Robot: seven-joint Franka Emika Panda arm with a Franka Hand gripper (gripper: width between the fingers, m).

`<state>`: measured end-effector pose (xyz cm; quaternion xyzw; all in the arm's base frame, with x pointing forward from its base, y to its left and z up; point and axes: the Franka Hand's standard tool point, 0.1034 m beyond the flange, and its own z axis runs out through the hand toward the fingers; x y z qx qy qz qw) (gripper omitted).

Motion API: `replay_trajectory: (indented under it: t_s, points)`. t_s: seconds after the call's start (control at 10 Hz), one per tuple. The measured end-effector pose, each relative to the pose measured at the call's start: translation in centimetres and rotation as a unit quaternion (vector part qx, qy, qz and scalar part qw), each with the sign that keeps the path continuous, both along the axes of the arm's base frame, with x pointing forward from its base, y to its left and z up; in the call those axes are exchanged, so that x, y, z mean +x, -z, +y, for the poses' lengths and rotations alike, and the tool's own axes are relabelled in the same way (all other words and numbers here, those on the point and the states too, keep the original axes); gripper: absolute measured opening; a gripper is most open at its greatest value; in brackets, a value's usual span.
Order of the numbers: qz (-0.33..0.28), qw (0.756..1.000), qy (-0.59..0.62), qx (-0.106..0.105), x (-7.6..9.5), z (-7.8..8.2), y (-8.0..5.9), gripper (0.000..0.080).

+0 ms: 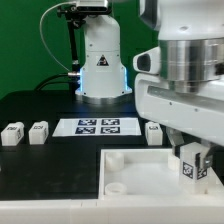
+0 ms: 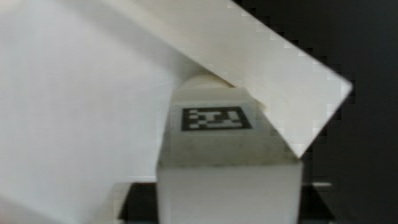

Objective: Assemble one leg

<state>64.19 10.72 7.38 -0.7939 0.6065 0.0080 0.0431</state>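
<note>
Counter (image 1: pixel 40 110): black surface carrying all parts.

Tray (image 1: pixel 140 172): large white square piece with round corner sockets, at the near edge; one socket (image 1: pixel 116 186) visible at its near corner on the exterior view's left.

Marker board (image 1: pixel 96 126): flat tagged sheet behind the tray.

Tool (image 1: pixel 192 158): at the exterior view's right, over the tray, fingers closed on the leg.

Leg (image 1: pixel 190 168): held upright, tagged face outward, at the tray's near right corner; the wrist view shows its tag (image 2: pixel 217 118) against the tray corner.

Spare legs: three loose on the counter (image 1: pixel 12 134), (image 1: pixel 38 131), (image 1: pixel 154 133).

Handling advice: keep the leg vertical, centre it over the corner socket, lower slowly, then twist without side load. Socket contact cannot be judged.
</note>
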Motion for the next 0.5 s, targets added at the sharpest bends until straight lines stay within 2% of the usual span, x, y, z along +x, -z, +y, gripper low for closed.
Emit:
replay_trajectory:
  t_s: [0.2,0.4,0.5]
  points:
    - [0.015,0.988,0.154,0.006,-0.24,0.43,-0.07,0.0294]
    - [0.015,0.989,0.149,0.006,-0.23,0.4,-0.07,0.0294]
    - [0.014,0.99,0.137,0.006,-0.24,0.42,-0.05,0.0373]
